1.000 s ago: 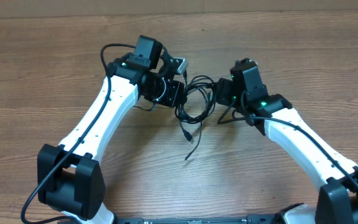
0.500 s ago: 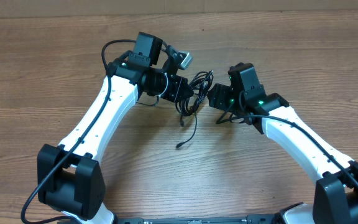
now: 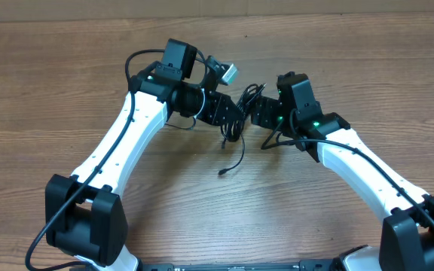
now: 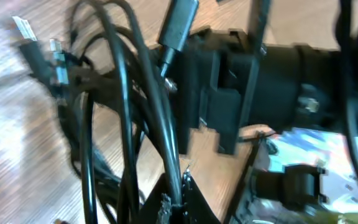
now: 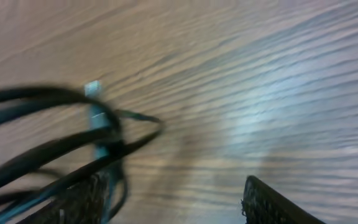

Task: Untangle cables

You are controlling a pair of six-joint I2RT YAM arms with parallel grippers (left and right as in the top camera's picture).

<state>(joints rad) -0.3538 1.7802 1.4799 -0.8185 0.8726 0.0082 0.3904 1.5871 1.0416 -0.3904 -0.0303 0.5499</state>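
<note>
Wood-grain worktop [image 3: 59, 75], open wood running to its left and right edges. Left gripper [image 3: 230, 114] (centre, nearer the far edge) is clenched on the cables [image 3: 233, 131], one strand trailing toward the near edge. Right gripper [image 3: 253, 113] is just beside it, jaws parted, strands crossing one finger.

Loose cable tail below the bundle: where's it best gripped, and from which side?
Probably mid-strand on the tail, above its plug end, coming from above on the right. It curves alone over bare table, clear of the bundle the shut left gripper holds.
</note>
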